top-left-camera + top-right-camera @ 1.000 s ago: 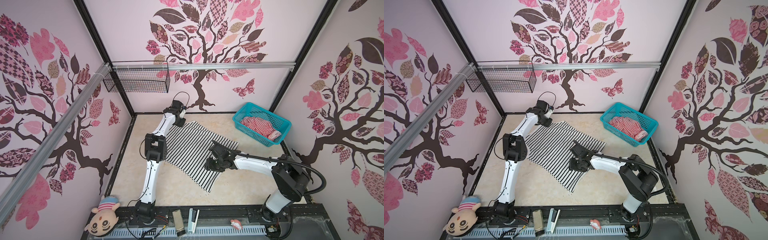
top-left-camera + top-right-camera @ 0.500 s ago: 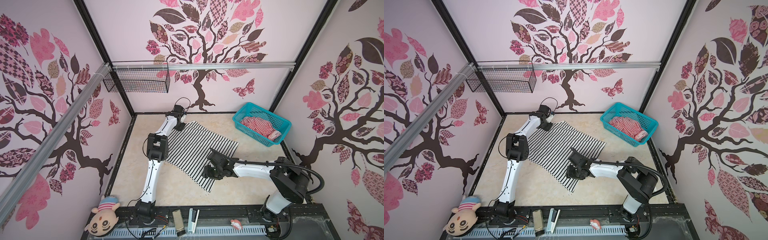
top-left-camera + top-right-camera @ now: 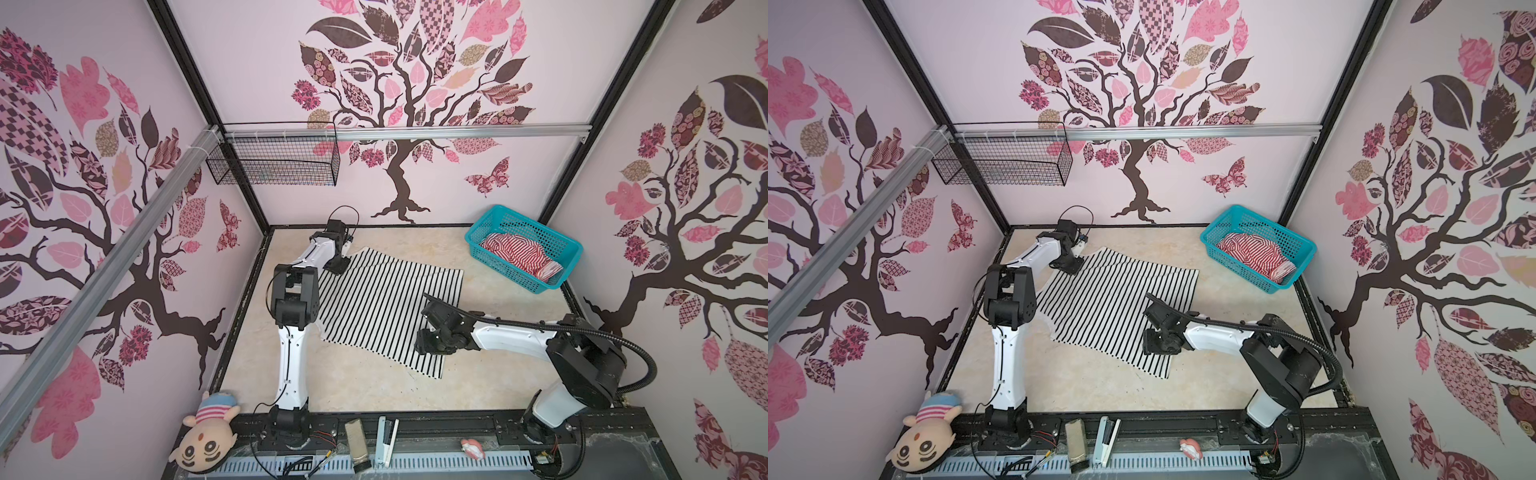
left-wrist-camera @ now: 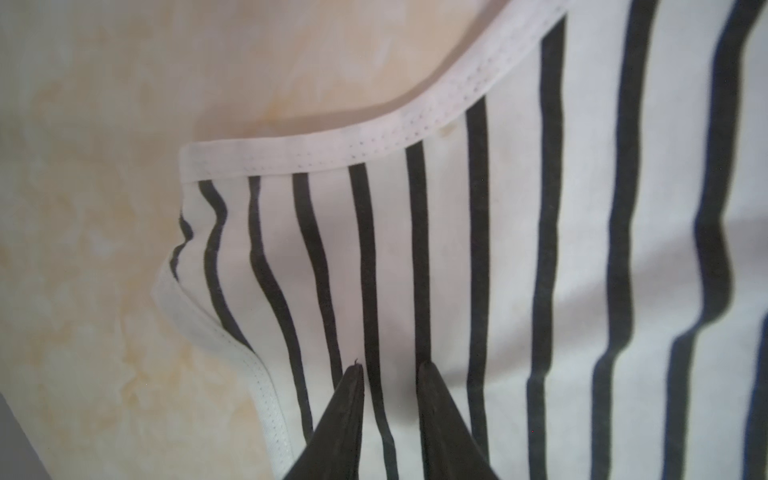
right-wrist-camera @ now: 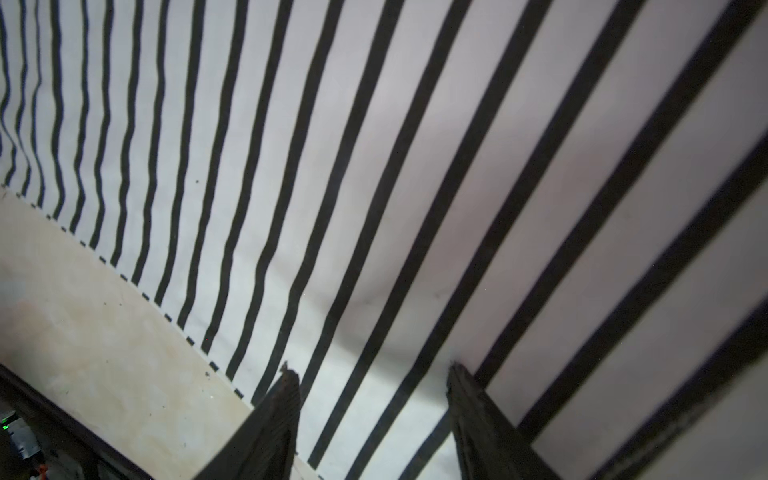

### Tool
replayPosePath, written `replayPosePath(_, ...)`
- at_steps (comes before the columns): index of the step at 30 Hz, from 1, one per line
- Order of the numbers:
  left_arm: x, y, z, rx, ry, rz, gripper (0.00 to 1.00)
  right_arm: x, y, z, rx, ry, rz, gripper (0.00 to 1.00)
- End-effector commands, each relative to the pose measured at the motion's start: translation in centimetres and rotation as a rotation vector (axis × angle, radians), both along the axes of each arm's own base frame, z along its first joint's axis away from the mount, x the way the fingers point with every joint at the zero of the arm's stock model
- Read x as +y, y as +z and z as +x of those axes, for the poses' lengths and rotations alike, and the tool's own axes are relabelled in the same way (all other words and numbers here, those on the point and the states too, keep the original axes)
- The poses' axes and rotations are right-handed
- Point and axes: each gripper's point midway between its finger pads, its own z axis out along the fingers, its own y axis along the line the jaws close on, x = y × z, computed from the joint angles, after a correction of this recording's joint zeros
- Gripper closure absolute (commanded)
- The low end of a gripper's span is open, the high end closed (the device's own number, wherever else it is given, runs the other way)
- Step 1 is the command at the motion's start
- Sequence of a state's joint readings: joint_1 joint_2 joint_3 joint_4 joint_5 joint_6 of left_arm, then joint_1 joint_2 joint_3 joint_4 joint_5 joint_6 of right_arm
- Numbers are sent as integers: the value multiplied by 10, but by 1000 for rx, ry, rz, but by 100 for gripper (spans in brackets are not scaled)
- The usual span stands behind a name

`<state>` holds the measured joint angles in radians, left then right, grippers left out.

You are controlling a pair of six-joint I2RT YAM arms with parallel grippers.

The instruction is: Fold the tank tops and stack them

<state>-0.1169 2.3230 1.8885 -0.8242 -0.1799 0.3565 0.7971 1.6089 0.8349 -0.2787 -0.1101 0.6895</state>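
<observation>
Black-and-white tank top: the black-and-white tank top (image 3: 386, 307) is spread flat and skewed at the centre of both top views, with one corner pointing to the lower centre.
Trim: in the left wrist view, white trim (image 4: 332, 149) edges a strap end that lies on the bare surface.
Red-and-white tank top: the red-and-white tank top (image 3: 519, 253) is bunched up inside the teal basket (image 3: 536, 286), at the right of centre in both top views and well apart from the spread top.
Left claw: the left claw (image 4: 388, 368) is at the top's upper-left corner, just inside the trim. It is released, with its fingertips (image 4: 351, 386) a narrow gap apart and one black stripe showing between them. Whether the tips press the cloth I cannot tell.
Right claw: the right claw (image 5: 374, 374) is over the top's right edge near its lower corner. It is released, with its jaws wide apart above the stripes and the hem just beside it.
Tabletop: the beige marbled tabletop (image 3: 374, 386) carries both the top and the basket.
Surroundings: a plush doll (image 3: 205, 436) lies at the lower left of the frame, and a black wire basket (image 3: 274, 164) hangs at the upper left.
</observation>
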Motion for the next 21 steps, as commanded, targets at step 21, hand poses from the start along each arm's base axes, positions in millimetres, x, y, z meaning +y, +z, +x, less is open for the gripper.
replayPosePath(21, -47, 60, -134, 15, -25, -213, 72, -15, 20, -16, 8, 4, -1, 40)
